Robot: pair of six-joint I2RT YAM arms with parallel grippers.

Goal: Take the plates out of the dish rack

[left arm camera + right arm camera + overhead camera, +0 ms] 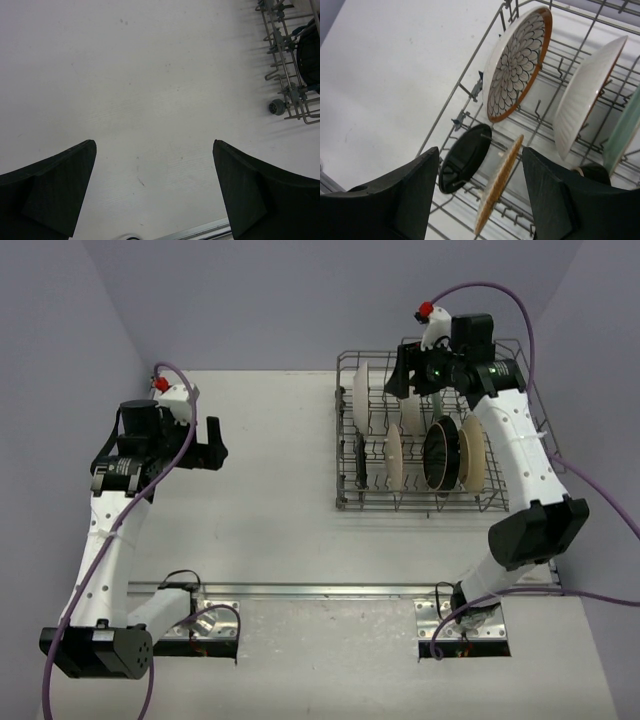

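The grey wire dish rack [345, 430] stands at the right of the table with several plates upright between its tines. In the right wrist view I see a brown-rimmed petal plate [517, 65], a white ribbed plate [587, 95], a pale green plate [625, 132], a small black plate [465, 157] and an orange-brown plate [500, 185] edge-on. My right gripper [480, 150] [412, 380] hovers open over the rack's far side, above the orange-brown plate and not touching it. My left gripper [218, 445] [154, 142] hangs open over bare table, left of the rack.
The rack's corner [290, 60] with a small wheel [276, 106] shows at the top right of the left wrist view. A metal rail [330, 590] runs across the table near the arm bases. Walls close in the table at the back and sides.
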